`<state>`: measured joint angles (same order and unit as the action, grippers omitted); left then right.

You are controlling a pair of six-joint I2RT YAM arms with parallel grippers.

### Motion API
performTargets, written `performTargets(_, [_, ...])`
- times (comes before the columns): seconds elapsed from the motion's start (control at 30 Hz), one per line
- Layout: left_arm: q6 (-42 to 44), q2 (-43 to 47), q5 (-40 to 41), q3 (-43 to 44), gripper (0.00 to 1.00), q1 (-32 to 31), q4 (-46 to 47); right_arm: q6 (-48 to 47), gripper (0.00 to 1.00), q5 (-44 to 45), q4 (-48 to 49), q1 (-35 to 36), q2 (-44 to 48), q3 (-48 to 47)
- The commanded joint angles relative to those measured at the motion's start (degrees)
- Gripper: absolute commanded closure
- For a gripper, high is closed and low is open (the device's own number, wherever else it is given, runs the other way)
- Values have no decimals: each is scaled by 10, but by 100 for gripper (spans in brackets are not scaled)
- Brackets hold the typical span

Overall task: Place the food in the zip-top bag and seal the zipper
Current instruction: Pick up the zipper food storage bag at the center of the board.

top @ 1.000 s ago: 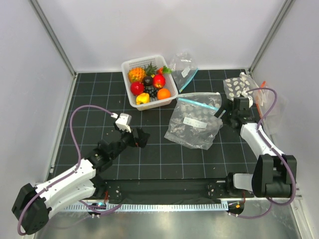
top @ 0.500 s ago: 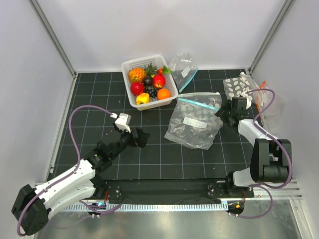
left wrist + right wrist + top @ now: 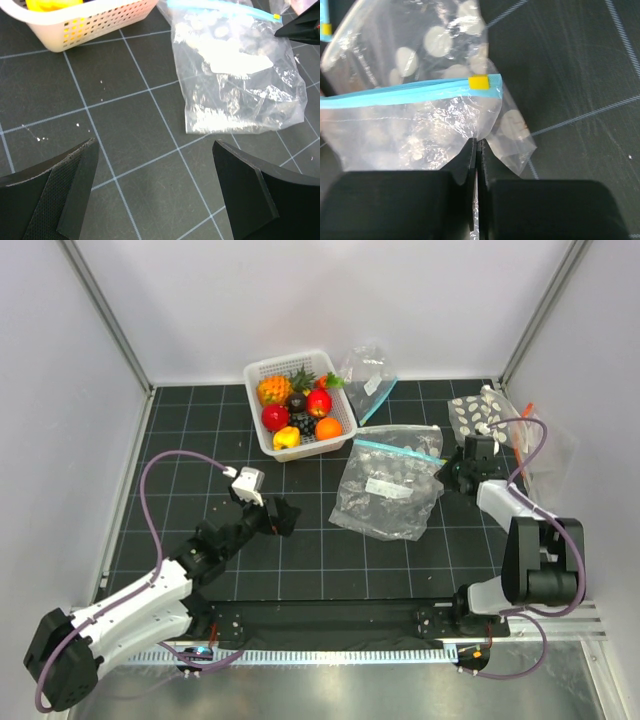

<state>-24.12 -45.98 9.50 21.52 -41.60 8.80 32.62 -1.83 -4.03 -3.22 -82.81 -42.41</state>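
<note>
The zip-top bag [image 3: 385, 495] lies crumpled mid-mat, its teal-blue zipper [image 3: 398, 447] along the far edge. My right gripper [image 3: 447, 471] is at the bag's right corner. In the right wrist view it [image 3: 477, 145] is shut on a fold of the bag [image 3: 410, 130], just below the zipper [image 3: 405, 92] and its yellow end tab. The food sits in the white basket [image 3: 262, 371]: two red apples [image 3: 275, 417] [image 3: 319, 403], an orange [image 3: 328, 428] and a yellow bell pepper [image 3: 287, 437]. My left gripper [image 3: 283, 515] [image 3: 154, 144] hovers open over bare mat, left of the bag [image 3: 240, 85].
The basket also holds a pineapple [image 3: 275, 390] and dark fruit. A small printed clear bag [image 3: 368, 375] lies behind the basket's right end. A white-dotted bag [image 3: 480, 415] and another clear bag [image 3: 545, 445] sit at the right wall. White walls enclose the mat.
The right gripper's jaws have closed from wide open onto the bag's right corner, and the right arm has tucked in closer. The left arm has not moved.
</note>
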Motion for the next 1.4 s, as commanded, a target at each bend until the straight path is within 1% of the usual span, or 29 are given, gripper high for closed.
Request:
performTargets(0.0, [8, 1, -14, 21, 0, 0, 45, -28, 99, -51, 31, -2, 55, 8])
performTargets(0.07, [-7, -12, -27, 35, 0, 0, 41, -36, 99, -90, 38, -1, 87, 16])
performTargets(0.17, [-24, -24, -49, 69, 0, 0, 35, -51, 99, -117, 38, 2, 134, 30])
performTargets(0.27, [-32, -39, -73, 115, 0, 0, 14, -64, 99, -170, 54, 11, 170, 29])
performTargets(0.37, [-23, -80, -111, 189, 0, 0, -34, -83, 99, -216, 44, 23, 196, 20])
performTargets(0.4, [-20, -102, -126, 232, 0, 0, -48, -84, 99, -240, 44, 23, 205, 20])
performTargets(0.43, [-14, -114, -139, 252, 0, 0, -78, -86, 99, -251, 44, 24, 213, 21])
performTargets(0.5, [12, -139, -162, 298, 0, 0, -86, -87, 99, -280, 57, 30, 239, 28])
performTargets(0.53, [23, -144, -169, 309, 0, 0, -104, -86, 99, -300, 59, 32, 247, 29])
performTargets(0.57, [30, -148, -175, 316, 0, 0, -104, -86, 99, -310, 61, 32, 256, 31])
performTargets(0.6, [44, -154, -182, 329, 0, 0, -103, -85, 99, -321, 67, 49, 269, 34])
performTargets(0.7, [81, -170, -217, 336, 0, 0, -91, -83, 99, -350, 77, 64, 285, 35])
performTargets(0.77, [94, -177, -238, 339, 0, 0, -91, -84, 99, -377, 82, 71, 286, 29])
performTargets(0.9, [102, -185, -269, 334, 0, 0, -91, -100, 99, -392, 77, 97, 288, 20])
performTargets(0.93, [112, -187, -272, 332, 3, 0, -91, -105, 99, -392, 76, 116, 289, 20])
performTargets(0.97, [116, -192, -280, 332, 10, 0, -91, -109, 99, -391, 74, 125, 289, 16])
performTargets(1.03, [123, -197, -292, 331, 19, 0, -91, -128, 99, -384, 54, 151, 287, 11])
performTargets(1.07, [121, -199, -300, 332, 26, 0, -77, -134, 99, -383, 48, 158, 284, 7])
performTargets(1.1, [118, -201, -308, 331, 28, -1, -74, -138, 99, -381, 45, 161, 283, 6])
performTargets(1.2, [112, -206, -306, 325, 31, -1, -65, -142, 99, -379, 47, 166, 289, 8])
performTargets(1.33, [114, -200, -287, 312, 36, -1, -64, -146, 99, -376, 44, 166, 297, 5])
performTargets(1.37, [112, -197, -284, 303, 41, -1, -63, -145, 99, -373, 44, 166, 297, 3])
